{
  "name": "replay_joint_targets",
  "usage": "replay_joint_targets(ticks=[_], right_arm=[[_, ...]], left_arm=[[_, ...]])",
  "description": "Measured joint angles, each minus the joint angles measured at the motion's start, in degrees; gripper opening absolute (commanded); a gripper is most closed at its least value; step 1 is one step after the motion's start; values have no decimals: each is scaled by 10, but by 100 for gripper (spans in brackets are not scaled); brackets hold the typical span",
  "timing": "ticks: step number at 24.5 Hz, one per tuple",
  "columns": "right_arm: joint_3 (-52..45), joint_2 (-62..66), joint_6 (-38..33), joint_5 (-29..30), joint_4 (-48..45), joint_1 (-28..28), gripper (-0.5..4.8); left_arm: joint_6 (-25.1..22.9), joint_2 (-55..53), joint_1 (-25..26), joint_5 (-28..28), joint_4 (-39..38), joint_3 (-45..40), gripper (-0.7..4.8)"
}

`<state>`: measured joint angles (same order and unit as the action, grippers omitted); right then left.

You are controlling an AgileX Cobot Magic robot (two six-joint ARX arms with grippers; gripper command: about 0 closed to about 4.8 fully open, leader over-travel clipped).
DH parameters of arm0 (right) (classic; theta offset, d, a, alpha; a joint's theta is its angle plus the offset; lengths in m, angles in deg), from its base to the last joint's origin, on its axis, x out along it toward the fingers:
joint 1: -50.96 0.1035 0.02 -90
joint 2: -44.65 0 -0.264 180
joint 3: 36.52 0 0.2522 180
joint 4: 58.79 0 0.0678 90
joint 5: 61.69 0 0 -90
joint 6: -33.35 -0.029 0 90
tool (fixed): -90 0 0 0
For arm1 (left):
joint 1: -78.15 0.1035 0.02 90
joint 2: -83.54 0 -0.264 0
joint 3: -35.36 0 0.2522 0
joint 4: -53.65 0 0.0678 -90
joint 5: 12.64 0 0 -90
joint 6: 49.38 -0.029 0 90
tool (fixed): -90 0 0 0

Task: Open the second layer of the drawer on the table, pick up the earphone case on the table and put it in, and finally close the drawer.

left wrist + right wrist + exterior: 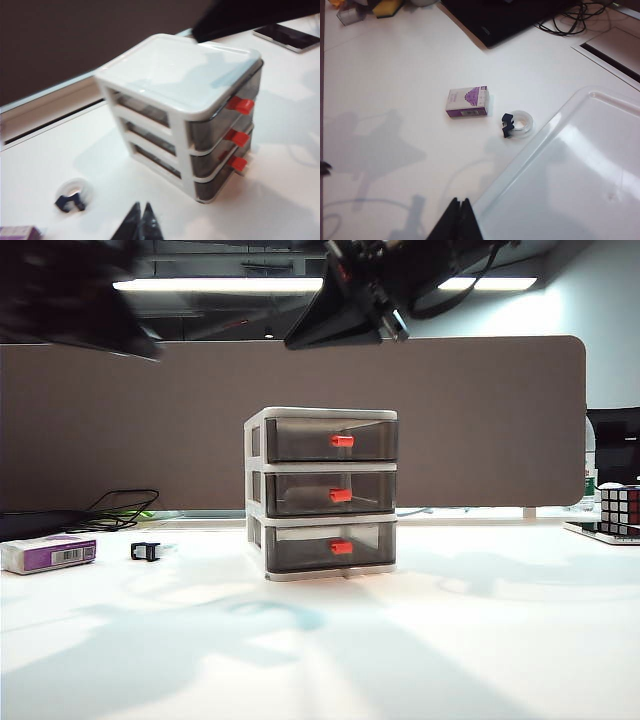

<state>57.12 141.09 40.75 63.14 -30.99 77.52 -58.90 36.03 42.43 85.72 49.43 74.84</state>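
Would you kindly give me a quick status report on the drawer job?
Left gripper and right gripper shut, empty, both above the table. Drawer: all three trays closed. Earphone case not in view. Nothing blocking the drawer front.

A wide grey-brown partition panel (300,420) spans the back, rounded at its upper right corner. Above it, long ceiling light strips (215,285) glow against a dark ceiling. Pale wall (610,330) shows at the right. Soft shadows spread over the bright white desk (480,640).
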Motion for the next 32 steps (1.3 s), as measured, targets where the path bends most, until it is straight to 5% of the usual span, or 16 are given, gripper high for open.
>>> replay_joint_targets(ticks=[12, 19, 25, 32], right_arm=[[-5, -92, 2, -47, 130, -25, -1], [-55, -184, 2, -145, 127, -58, -1], [-91, -266, 18, -166, 138, -82, -1], [-115, -335, 89, -233, 241, -81, -1]], left_arm=[[37, 313, -10, 121, -174, -51, -6], [53, 365, -10, 125, -212, -67, -6], [66, 369, -10, 129, -207, -71, -6], [66, 368, -10, 123, -207, -72, -6]])
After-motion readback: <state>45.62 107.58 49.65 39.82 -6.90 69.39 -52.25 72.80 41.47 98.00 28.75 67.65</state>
